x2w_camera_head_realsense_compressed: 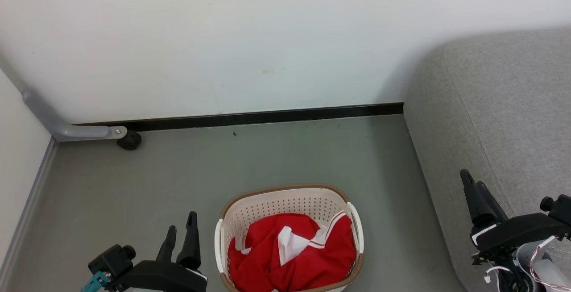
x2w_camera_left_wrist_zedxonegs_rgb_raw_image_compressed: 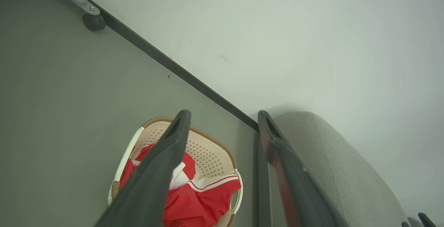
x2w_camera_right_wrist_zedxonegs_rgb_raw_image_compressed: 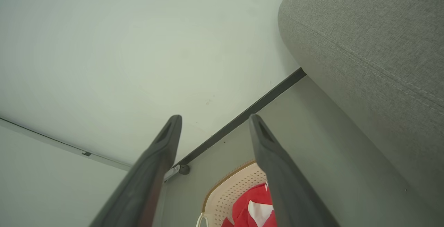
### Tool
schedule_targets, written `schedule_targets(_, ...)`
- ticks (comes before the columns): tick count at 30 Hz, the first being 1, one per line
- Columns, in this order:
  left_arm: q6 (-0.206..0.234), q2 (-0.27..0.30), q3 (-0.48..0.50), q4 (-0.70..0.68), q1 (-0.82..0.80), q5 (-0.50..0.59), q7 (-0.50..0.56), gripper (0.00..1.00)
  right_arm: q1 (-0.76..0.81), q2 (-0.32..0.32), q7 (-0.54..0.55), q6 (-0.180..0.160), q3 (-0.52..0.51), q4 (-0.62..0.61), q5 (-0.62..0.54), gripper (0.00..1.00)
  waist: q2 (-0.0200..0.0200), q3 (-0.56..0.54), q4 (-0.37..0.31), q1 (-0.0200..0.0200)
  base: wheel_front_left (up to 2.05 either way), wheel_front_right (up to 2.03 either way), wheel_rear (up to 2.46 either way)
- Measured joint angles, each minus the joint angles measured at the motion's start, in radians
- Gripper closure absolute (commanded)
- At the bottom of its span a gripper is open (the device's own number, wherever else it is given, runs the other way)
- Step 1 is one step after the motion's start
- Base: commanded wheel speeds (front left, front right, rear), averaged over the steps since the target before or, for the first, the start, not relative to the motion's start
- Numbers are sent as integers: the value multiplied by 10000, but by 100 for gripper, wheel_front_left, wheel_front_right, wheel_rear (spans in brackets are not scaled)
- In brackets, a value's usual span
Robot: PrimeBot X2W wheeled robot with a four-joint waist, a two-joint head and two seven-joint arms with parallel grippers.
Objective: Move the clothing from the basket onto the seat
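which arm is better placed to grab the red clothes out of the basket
Left, probably. The left gripper hangs open just beside the basket holding the clothing, while the right gripper, also open, sits farther off at the edge of the seat.

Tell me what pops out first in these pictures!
The bright red clothing bundled in the cream basket at the bottom middle of the head view jumps out against the grey-green floor. To its right rises the big light-grey seat. The robot's dark jaws stand open either side of the basket.
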Motion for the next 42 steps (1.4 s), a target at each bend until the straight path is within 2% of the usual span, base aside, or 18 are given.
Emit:
schedule_targets(16,746,274,-989,67,-236,3618,-602,0,-807,-740,-876,15,1659,874,-2460,0,0,27,44,0,0,0,0)
schedule_targets(42,1521,293,-1593,38,-421,7892,-1532,0,-2031,-1469,-1848,88,3143,2094,-5524,0,0,73,98,0,0,0,0)
